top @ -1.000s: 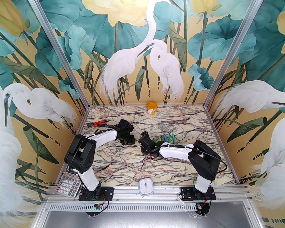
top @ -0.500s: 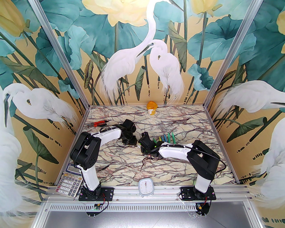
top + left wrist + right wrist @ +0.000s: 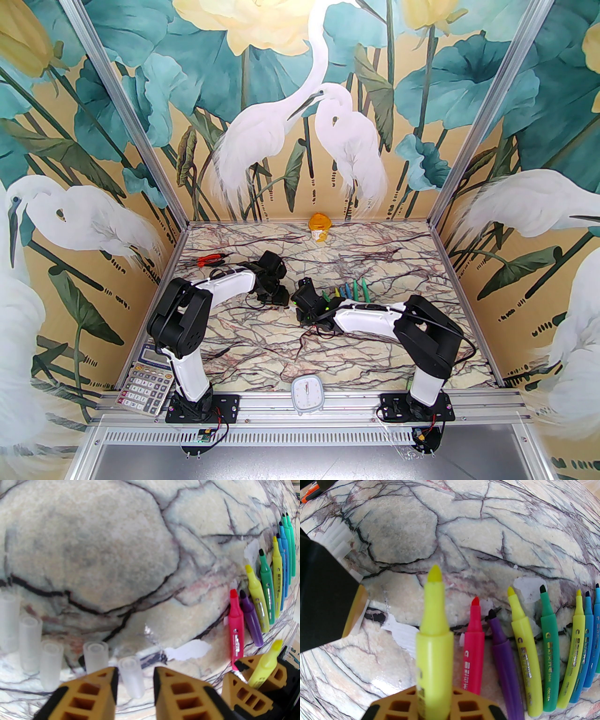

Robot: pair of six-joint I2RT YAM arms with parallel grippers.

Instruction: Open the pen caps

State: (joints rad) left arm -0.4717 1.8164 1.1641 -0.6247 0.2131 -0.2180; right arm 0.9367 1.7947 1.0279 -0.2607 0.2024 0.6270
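Pen caps: clear, stubby, apparently upright in a loose cluster on the bench, to the left of the left tool.
Left tool: fingers apart, with another cap loose between the tips (not pinched, as far as this view tells).
Right tool: clamped on a yellow pen, whose bare tip points straight ahead.
Pens: a row lying to the right of the right tool, long axes roughly parallel to the held pen, tips bare; the right arm is nearer.
Next, likely: lay the held pen beside the pink pen.
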